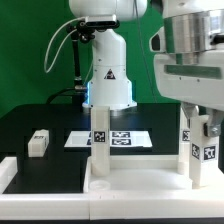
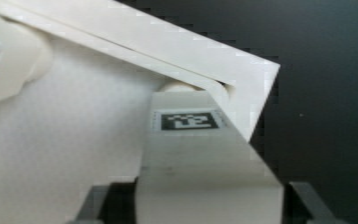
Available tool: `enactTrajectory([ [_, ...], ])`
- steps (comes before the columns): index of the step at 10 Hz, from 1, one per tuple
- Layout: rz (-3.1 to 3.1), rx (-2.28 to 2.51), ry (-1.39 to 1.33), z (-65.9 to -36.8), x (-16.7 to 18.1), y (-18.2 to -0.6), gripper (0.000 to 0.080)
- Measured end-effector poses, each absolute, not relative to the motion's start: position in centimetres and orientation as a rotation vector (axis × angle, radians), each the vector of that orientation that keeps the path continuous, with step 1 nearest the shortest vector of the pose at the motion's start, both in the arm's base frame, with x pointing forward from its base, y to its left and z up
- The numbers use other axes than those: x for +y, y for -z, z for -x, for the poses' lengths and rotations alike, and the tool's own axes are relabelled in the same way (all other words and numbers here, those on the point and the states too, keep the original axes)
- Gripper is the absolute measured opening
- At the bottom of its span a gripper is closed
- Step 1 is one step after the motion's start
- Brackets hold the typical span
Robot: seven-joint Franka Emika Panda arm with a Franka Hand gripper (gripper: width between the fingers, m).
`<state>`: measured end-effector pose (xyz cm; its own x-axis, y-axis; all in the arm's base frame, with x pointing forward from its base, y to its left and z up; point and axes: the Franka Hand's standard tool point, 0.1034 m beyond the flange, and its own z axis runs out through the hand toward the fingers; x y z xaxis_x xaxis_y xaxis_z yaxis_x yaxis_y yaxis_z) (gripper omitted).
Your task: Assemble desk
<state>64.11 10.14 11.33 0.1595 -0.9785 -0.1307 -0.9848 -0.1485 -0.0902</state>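
Observation:
The white desk tabletop (image 1: 130,195) lies at the front of the exterior view, rim up. One white leg (image 1: 100,140) with square tags stands upright on it near its left end. My gripper (image 1: 197,122) is at the exterior view's right, shut on another tagged leg (image 1: 190,150) that it holds upright at the tabletop's right corner. In the wrist view this leg (image 2: 194,150) runs out between my dark fingers (image 2: 114,203) to the tabletop corner (image 2: 140,60). A third leg (image 1: 38,142) lies loose on the black table at the left.
The marker board (image 1: 125,138) lies flat behind the tabletop, in front of the robot base (image 1: 108,75). A white rail (image 1: 6,176) edges the table at the front left. A green backdrop stands behind.

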Motion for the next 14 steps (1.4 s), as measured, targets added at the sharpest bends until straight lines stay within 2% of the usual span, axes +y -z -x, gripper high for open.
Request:
enactTrajectory([
  [3,2.268,1.944,-0.055,-64.1,10.3,-11.3,0.0291],
  [4,2.305,1.902,-0.050,-64.1,10.3,-11.2,0.0463],
  [5,2.488,1.652,-0.030,-64.1,10.4,-11.0,0.0606],
  [7,2.676,1.323,-0.026,-63.6,11.2,-10.6,0.0636],
  [11,2.824,0.993,0.012,-63.7,10.8,-10.6,0.0649],
  [14,3.028,0.166,0.017,-64.4,11.5,-11.5,0.0649],
])
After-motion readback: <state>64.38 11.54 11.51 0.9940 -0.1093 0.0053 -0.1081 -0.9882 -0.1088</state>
